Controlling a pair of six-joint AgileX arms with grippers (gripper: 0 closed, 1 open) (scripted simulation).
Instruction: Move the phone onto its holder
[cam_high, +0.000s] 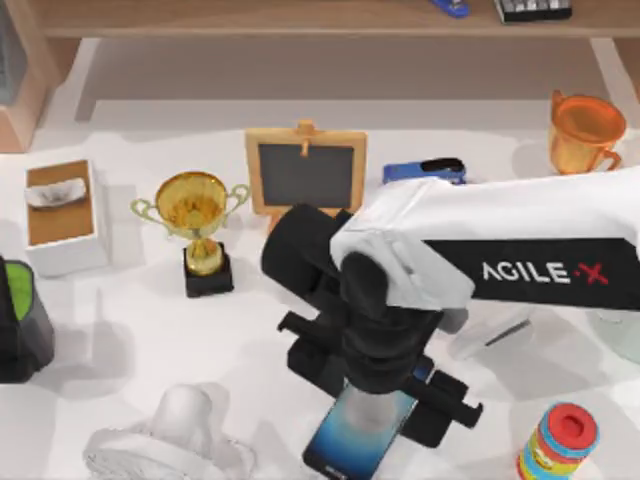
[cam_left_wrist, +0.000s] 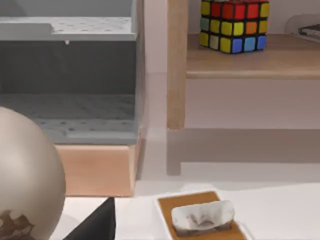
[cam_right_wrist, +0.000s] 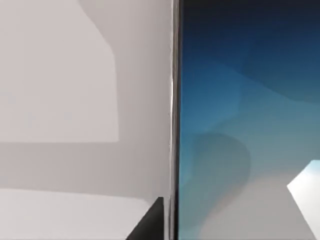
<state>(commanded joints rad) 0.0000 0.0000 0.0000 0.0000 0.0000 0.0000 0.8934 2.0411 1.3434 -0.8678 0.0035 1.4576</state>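
Note:
The phone (cam_high: 350, 440) is a slim black slab with a blue glowing screen, lying near the table's front edge at the middle. My right arm reaches in from the right, and its black right gripper (cam_high: 365, 400) hangs directly over the phone's far end. The right wrist view is very close to the phone (cam_right_wrist: 240, 125), showing its blue screen and one long edge against the white table. A pale grey wedge (cam_high: 490, 335), which looks like the holder, pokes out from under the right arm, to the right of the phone. My left arm is parked at the left.
Behind the arm stand a gold trophy (cam_high: 195, 225), a small chalkboard (cam_high: 305, 170), a blue stapler (cam_high: 425, 170) and an orange cup (cam_high: 583, 130). A tissue box (cam_high: 60, 215) is at the left. A white object (cam_high: 180, 440) and a coloured stacked toy (cam_high: 560, 440) flank the phone.

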